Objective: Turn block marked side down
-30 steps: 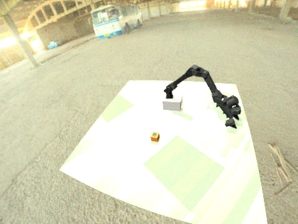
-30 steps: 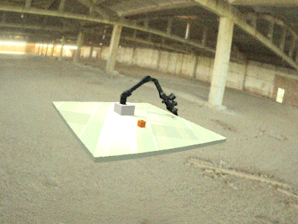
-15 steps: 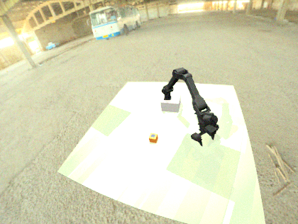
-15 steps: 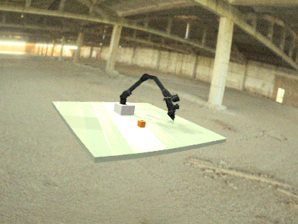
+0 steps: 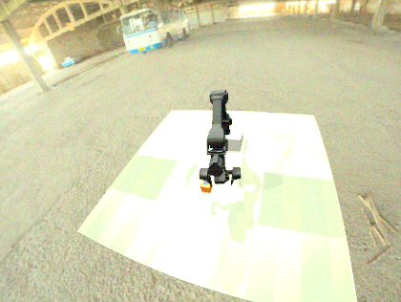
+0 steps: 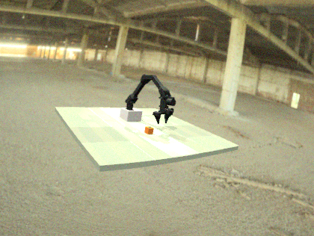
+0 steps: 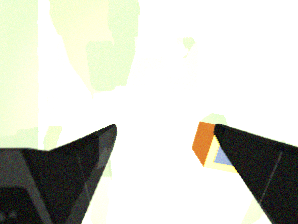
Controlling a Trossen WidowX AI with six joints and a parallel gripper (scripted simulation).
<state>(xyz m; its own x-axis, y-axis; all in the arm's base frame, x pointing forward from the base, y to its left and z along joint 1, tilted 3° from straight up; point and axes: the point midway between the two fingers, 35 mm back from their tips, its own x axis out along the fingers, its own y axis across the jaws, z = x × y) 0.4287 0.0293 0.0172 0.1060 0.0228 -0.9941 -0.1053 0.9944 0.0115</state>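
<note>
In the exterior view, we see the orange block (image 5: 205, 188) (image 6: 149, 130) (image 7: 202, 142) nearest, resting on the table (image 5: 306, 258) (image 6: 112, 157) (image 7: 160, 75), its blue patch facing up. Toward its one o'clock, our gripper (image 5: 220, 180) (image 6: 162, 122) (image 7: 165, 128) hangs wide open and empty. Farther, at its ten o'clock, stands the pale base box (image 5: 234, 143) (image 6: 131, 115).

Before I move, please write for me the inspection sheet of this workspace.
Surface: pale table top, strong glare.
Job's things: orange block on the table, blue patch with yellow border facing up.
Clutter: nothing seen.
Gripper: open, nothing between the fingers, above the table.
Cables: nothing seen.
Surroundings: concrete pillars, parked bus, sticks on the ground.
</note>
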